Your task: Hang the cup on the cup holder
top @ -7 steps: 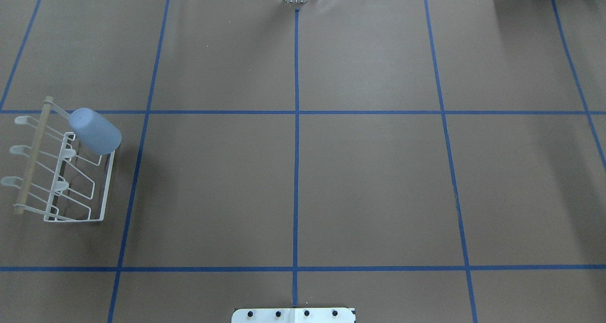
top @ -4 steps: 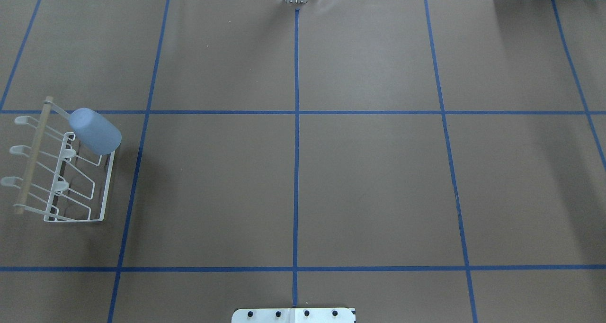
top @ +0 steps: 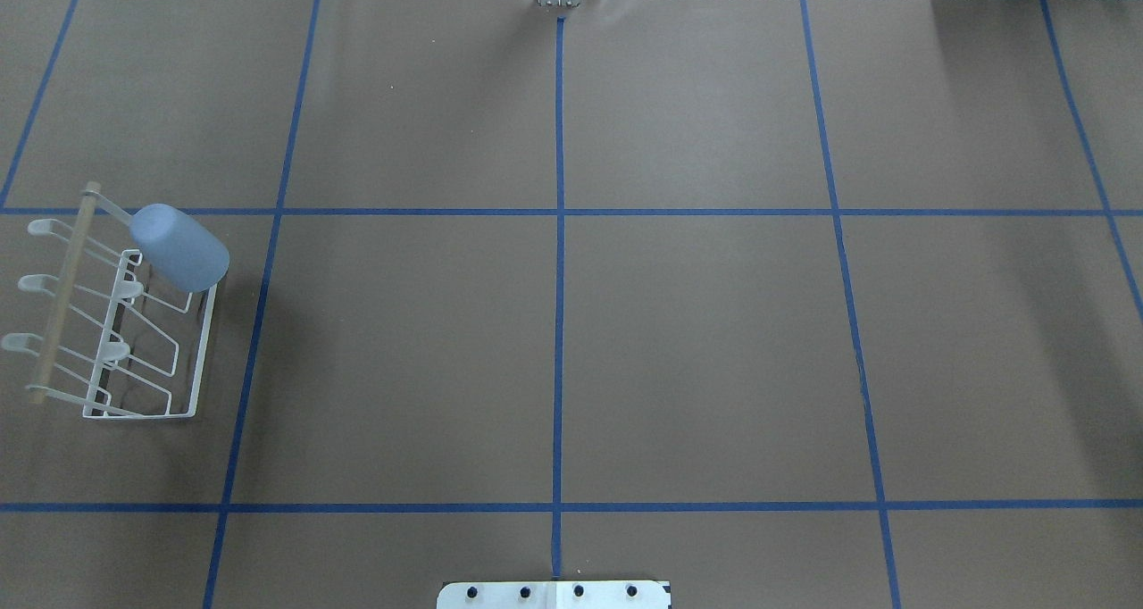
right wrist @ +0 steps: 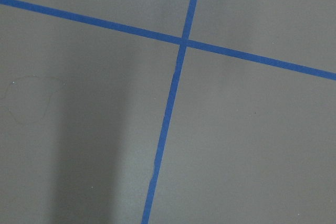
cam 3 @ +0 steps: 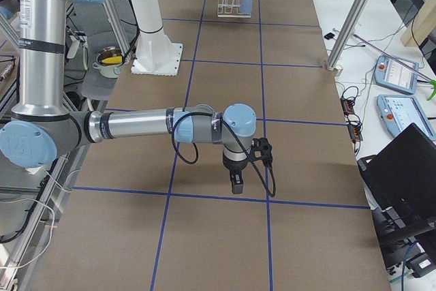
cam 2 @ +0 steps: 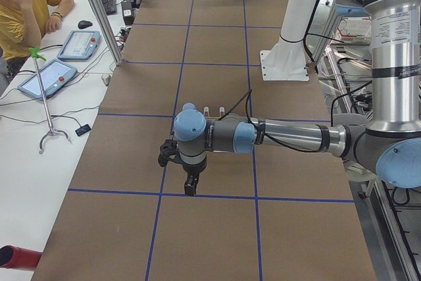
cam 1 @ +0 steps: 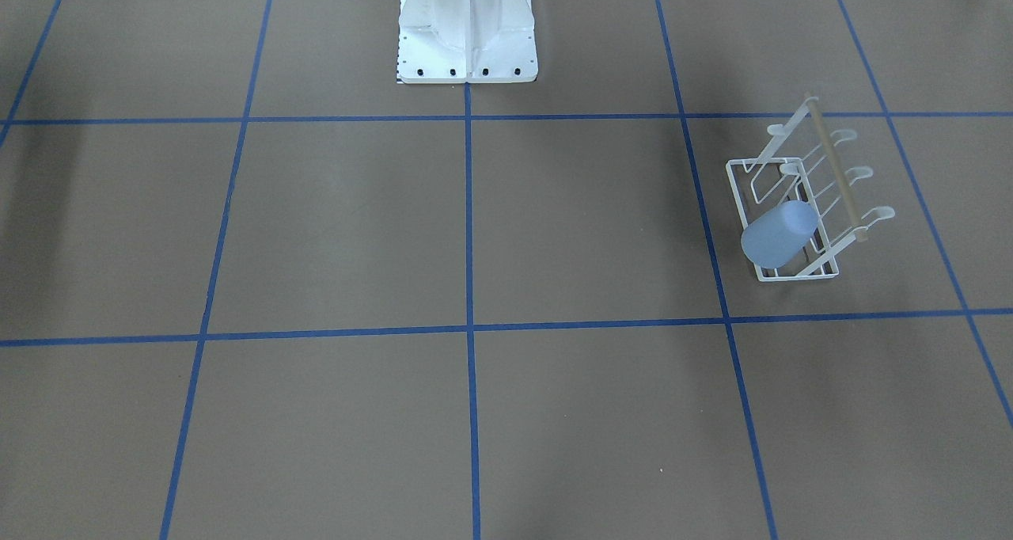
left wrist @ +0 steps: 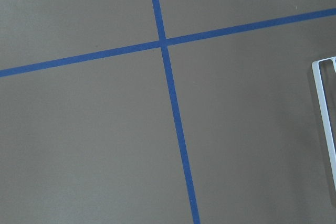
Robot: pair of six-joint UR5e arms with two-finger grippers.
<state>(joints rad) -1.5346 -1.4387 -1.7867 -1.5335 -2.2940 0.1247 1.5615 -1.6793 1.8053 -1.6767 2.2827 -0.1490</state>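
The pale blue cup [top: 179, 247] hangs upside down and tilted on a far prong of the white wire cup holder [top: 61, 292] at the table's left side. Both show in the front-facing view, the cup [cam 1: 779, 233] on the holder [cam 1: 835, 172], and small at the far end of the right side view [cam 3: 246, 3]. An edge of the holder [left wrist: 325, 114] shows in the left wrist view. My left gripper [cam 2: 189, 185] and my right gripper [cam 3: 236, 182] point down above the table, away from the cup. They show only in the side views, so I cannot tell whether they are open or shut.
The robot's white base [cam 1: 467, 25] stands at the table's near edge. Brown paper with blue tape lines covers the table. An operator [cam 2: 23, 4] sits at a side desk with control tablets [cam 2: 75, 44]. A laptop [cam 3: 402, 168] lies beside the table.
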